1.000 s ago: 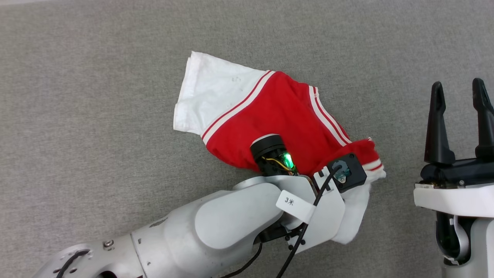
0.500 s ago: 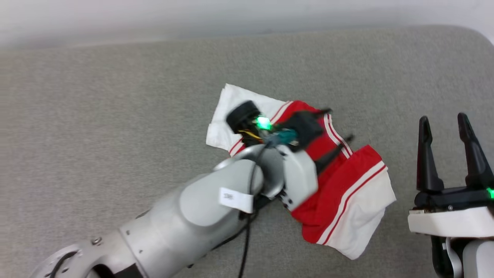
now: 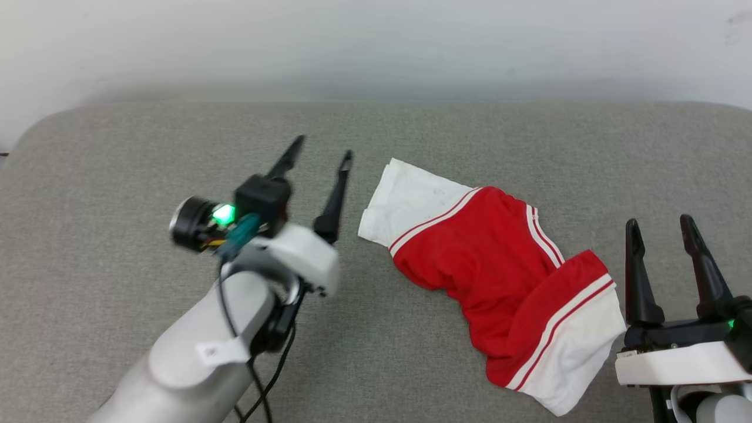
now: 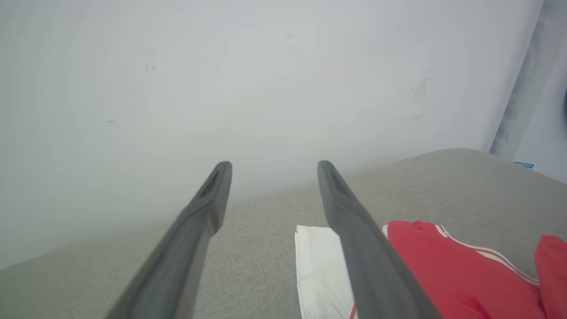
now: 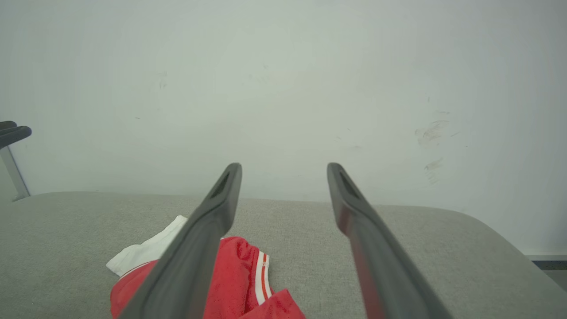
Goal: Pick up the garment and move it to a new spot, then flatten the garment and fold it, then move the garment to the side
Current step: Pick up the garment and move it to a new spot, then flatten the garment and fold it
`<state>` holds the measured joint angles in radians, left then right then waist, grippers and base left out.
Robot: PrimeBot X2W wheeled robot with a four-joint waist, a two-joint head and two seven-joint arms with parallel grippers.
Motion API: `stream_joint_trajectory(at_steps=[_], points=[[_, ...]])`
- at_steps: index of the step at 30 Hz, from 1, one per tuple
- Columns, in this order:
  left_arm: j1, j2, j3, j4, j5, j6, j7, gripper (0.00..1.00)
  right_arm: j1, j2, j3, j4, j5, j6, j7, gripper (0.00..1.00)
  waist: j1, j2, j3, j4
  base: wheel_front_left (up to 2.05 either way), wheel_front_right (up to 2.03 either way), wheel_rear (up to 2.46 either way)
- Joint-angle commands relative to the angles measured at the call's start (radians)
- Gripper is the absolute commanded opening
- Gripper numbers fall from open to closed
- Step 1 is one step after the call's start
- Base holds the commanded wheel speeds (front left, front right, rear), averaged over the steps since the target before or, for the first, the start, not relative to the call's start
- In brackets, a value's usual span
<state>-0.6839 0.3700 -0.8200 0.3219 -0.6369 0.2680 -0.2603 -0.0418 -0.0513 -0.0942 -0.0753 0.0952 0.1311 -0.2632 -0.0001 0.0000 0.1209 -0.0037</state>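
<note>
From the head camera, the garment [image 3: 487, 264] lies crumpled on the grey tabletop [image 3: 117, 176], between the left gripper [image 3: 324, 147] and the right gripper [image 3: 658, 221]; both have their fingers [image 3: 332, 205] spread and empty. Left wrist: the garment's white end lies low, partly behind one finger. Right wrist: red cloth lies below. Flattening probably wants opposite edges pinched and pulled gently apart.

Free room on the desk [image 3: 117, 176]: bare grey cloth is seen at far left, near centre and far right. Right of centre is occupied by the garment [image 3: 487, 264], flanked by the left claw [image 3: 324, 147] and right claw [image 3: 659, 221]; the far side is closed by the wall [image 3: 376, 47].
</note>
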Motion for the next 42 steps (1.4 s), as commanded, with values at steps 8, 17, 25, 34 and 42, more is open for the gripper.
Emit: stream_joint_trajectory(at_steps=[8,17,25,34,42], points=[[0.302,0.044,0.266,-0.168,0.170,0.096,-0.005,1.00,0.039,0.002,-0.002,0.036,-0.001,-0.001,-0.002,1.00,0.0001,0.0000,-0.042,0.036,0.00,0.00,0.00],[0.527,0.007,0.459,-0.271,0.309,0.073,-0.005,1.00,0.068,0.002,-0.004,0.072,-0.003,-0.001,-0.002,1.00,0.0001,0.0000,-0.076,0.051,0.00,0.00,0.00],[0.665,-0.066,0.550,-0.291,0.426,0.006,-0.005,1.00,0.094,0.002,-0.001,0.103,0.007,-0.001,-0.002,1.00,0.0001,0.0000,-0.105,0.056,0.00,0.00,0.00],[0.723,-0.127,0.597,-0.267,0.505,-0.066,-0.005,1.00,0.123,0.002,-0.003,0.130,0.014,-0.001,-0.002,1.00,0.0001,0.0000,-0.117,0.056,0.00,0.00,0.00],[0.744,-0.161,0.641,-0.253,0.544,-0.105,-0.005,1.00,0.139,0.002,-0.005,0.145,0.019,-0.001,-0.002,1.00,0.0001,0.0000,-0.123,0.057,0.00,0.00,0.00]])
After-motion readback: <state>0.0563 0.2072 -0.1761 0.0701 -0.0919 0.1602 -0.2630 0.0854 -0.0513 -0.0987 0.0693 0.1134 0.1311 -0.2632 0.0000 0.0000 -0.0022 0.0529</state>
